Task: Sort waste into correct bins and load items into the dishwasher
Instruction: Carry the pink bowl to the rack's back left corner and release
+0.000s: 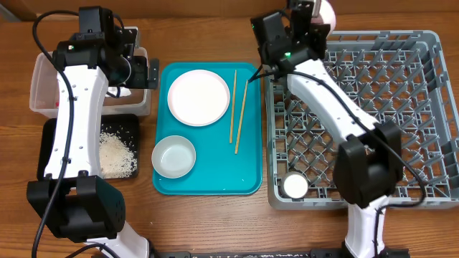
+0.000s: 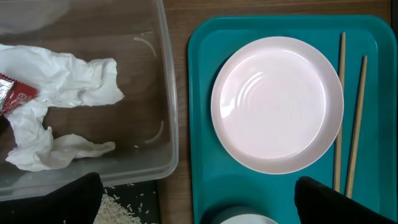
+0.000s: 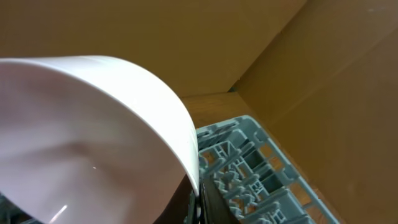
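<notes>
1. The left pincer [image 1: 140, 70] hangs at the upper left of the overhead frame, above the clear tub [image 1: 37, 86]. Its fingers [image 2: 62, 199] are spread wide and hold nothing.
2. Inside the tub lies the crumpled tissue [image 2: 68, 81], with the red wrapper [image 2: 15, 93] touching it at the left edge of the left wrist view.
3. The black tray [image 1: 92, 129] sits just below the tub on the tabletop and holds the rice grains [image 1: 118, 154].
4. The teal tray [image 1: 215, 172] at centre frame carries the plate [image 1: 199, 97], a pale bowl [image 1: 174, 156] and two chopsticks [image 1: 233, 107] along its right side.
5. The right pincer [image 1: 314, 16], at the top of the frame, grips a white bowl [image 3: 93, 124] over the upper left corner of the grey rack [image 1: 401, 107].
6. A cup [image 1: 295, 185] sits in the rack's lower left corner.
</notes>
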Motion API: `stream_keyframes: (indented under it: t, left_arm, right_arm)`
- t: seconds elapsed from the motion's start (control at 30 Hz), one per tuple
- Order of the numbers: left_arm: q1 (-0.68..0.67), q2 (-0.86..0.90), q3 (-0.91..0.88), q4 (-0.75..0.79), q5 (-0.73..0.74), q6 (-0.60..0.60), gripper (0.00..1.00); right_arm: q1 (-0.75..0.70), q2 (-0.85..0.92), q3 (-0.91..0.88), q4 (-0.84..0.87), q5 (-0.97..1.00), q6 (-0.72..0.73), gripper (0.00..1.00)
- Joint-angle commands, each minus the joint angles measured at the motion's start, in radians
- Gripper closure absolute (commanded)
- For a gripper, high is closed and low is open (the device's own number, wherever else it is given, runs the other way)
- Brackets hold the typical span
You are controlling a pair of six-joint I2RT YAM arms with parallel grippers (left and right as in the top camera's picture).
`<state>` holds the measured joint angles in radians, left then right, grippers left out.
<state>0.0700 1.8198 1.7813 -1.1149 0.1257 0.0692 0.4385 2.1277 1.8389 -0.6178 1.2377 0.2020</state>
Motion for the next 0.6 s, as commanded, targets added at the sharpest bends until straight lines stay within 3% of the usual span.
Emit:
stream_keyframes:
  t: [0.0, 0.57]
  left_arm:
    - [0.002, -0.015, 0.028, 0.000, -0.006, -0.006, 0.00]
    - [0.002, -0.015, 0.028, 0.000, -0.006, -0.006, 0.00]
  right_arm:
    - [0.000, 0.050, -0.001, 0.042, 0.025, -0.025, 0.96]
    - [0.031, 0.118, -0.047, -0.003, 0.021, -0.017, 0.96]
